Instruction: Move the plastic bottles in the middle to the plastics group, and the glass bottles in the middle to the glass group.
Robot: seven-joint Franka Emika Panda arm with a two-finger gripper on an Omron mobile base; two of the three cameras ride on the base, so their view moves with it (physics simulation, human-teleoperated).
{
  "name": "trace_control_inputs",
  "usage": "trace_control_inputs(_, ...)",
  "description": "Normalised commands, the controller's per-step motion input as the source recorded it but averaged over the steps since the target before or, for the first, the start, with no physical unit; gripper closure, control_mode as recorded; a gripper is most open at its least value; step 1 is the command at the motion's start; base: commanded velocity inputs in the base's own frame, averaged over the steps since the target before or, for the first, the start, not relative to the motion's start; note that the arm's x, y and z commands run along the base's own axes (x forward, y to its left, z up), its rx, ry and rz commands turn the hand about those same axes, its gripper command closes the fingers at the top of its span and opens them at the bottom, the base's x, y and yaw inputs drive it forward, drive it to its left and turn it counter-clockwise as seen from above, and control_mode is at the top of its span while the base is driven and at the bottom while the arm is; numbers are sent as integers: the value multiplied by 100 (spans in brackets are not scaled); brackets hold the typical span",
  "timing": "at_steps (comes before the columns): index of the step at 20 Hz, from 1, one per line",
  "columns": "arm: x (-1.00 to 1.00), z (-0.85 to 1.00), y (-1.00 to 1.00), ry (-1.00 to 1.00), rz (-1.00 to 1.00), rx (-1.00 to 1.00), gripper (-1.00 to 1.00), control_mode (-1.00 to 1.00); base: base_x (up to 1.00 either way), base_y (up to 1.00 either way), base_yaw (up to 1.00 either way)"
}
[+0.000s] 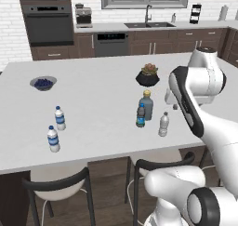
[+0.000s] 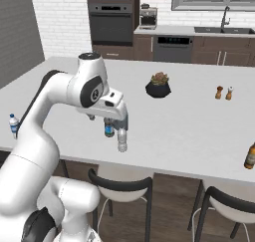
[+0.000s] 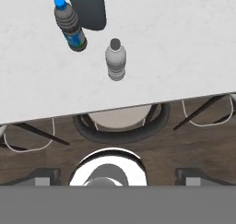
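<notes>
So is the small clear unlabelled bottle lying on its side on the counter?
No. In the left base view the small clear unlabelled bottle stands upright near the counter's front edge, right of the dark blue-labelled bottle.

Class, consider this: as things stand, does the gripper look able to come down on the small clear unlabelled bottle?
Probably yes. The clear bottle stands upright near the counter edge, apart from the dark bottle and the grey glass bottle, nothing covering it.

Arm bent forward, gripper [image 2: 119, 124] pointing down, jaw state unclear.

Even, bright rendered light, no glare. No visible shadows under the bottles on the bench [image 1: 102, 127]. Low-res, slightly soft all over.
</notes>
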Motion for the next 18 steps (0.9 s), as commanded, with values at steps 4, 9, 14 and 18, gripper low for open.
trace_control_inputs(4, 21, -10, -18, 0, 2, 0, -100, -100, 0, 0, 0)
trace_control_inputs(9, 44, -35, -1, -5, 4, 0, -100, -100, 0, 0, 0)
trace_control_inputs(14, 54, -48, 0, 0, 2, 0, -100, -100, 0, 0, 0)
trace_control_inputs(18, 36, -26, 0, 0, 1, 0, -100, -100, 0, 0, 0)
